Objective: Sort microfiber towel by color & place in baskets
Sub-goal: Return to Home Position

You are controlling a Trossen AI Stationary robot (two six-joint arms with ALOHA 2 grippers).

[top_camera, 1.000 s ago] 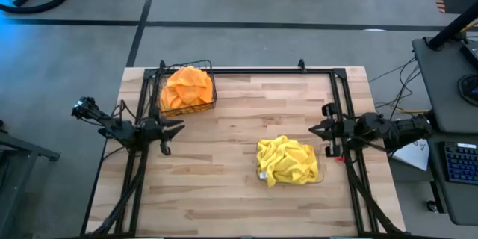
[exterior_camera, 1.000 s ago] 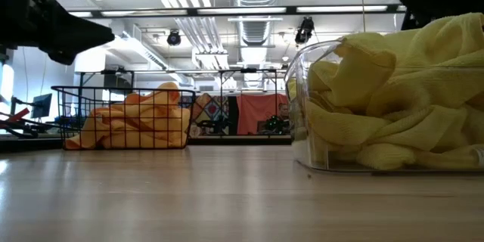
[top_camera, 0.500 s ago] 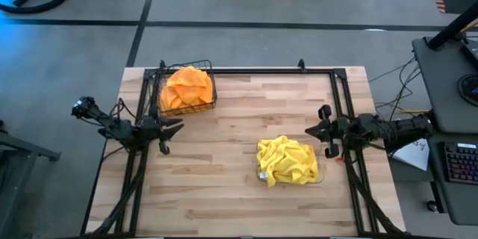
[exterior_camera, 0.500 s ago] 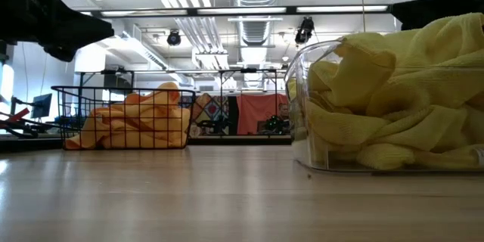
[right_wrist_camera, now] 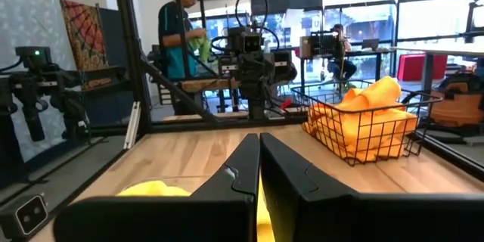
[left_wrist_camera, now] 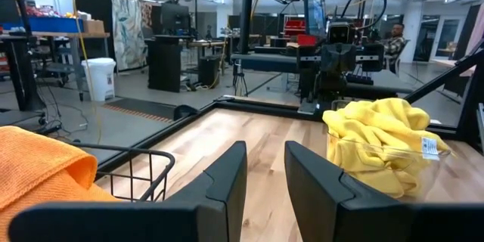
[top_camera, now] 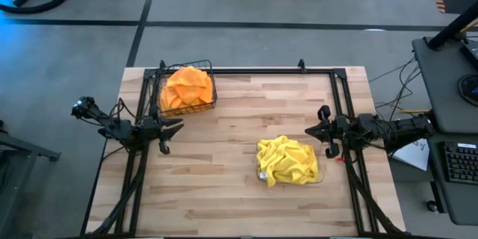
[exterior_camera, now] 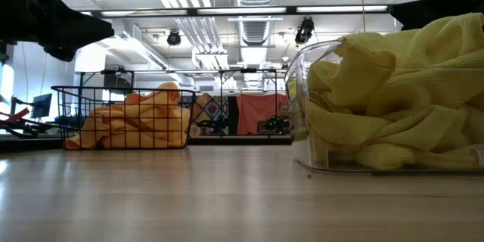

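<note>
Orange towels (top_camera: pixel 187 86) are heaped in the dark wire basket (top_camera: pixel 211 98) at the table's far left; the heap also shows in the low view (exterior_camera: pixel 128 121). Yellow towels (top_camera: pixel 286 160) fill the clear plastic bin (exterior_camera: pixel 302 91) right of the middle and rise above its rim. My left gripper (top_camera: pixel 173 128) hovers just in front of the basket, open and empty, its fingers apart in the left wrist view (left_wrist_camera: pixel 265 155). My right gripper (top_camera: pixel 314 130) hovers near the table's right edge, beyond the bin, shut and empty (right_wrist_camera: pixel 259 144).
A black frame rail (top_camera: pixel 246 71) runs along the table's far edge, with more rails down the left and right sides. Bare wood (top_camera: pixel 239 119) lies between basket and bin. A person (right_wrist_camera: pixel 180 38) stands in the room beyond the table.
My right gripper has moved a little downward and then kept still. The towels, the basket and the bin have not moved.
</note>
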